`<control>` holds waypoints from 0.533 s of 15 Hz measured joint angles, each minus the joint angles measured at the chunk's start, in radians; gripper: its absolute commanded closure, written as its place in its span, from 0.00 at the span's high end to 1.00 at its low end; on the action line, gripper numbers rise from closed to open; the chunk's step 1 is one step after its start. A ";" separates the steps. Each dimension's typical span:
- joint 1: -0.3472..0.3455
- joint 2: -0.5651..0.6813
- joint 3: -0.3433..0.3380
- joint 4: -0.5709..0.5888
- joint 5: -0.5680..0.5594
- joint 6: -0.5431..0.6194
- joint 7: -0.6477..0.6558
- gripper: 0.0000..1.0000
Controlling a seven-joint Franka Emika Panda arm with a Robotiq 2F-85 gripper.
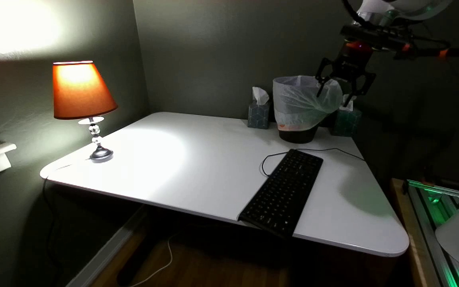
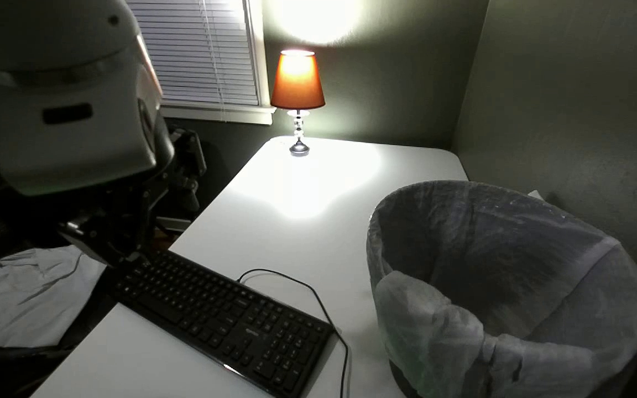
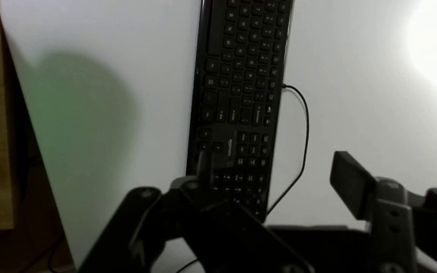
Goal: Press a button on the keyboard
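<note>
In an exterior view, a long, flat black keyboard (image 1: 282, 192) with rows of dark keys (image 1: 289, 175) is seen set diagonally, lower right of centre, its near end jutting past the white desk (image 1: 213, 159); at upper right, the gripper (image 1: 333, 97) is held spread wide. Key letters are clearly read only in the wrist view. A window blind (image 2: 197, 50) is shown only in an exterior view, upper left.
</note>
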 measured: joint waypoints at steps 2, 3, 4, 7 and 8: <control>0.001 0.059 -0.024 0.009 0.045 0.015 -0.006 0.35; 0.001 0.089 -0.034 0.017 0.067 0.019 -0.009 0.26; 0.001 0.119 -0.042 0.026 0.087 0.021 -0.011 0.19; 0.002 0.204 -0.060 0.055 0.135 0.023 -0.015 0.01; 0.002 0.231 -0.065 0.065 0.147 0.023 -0.017 0.00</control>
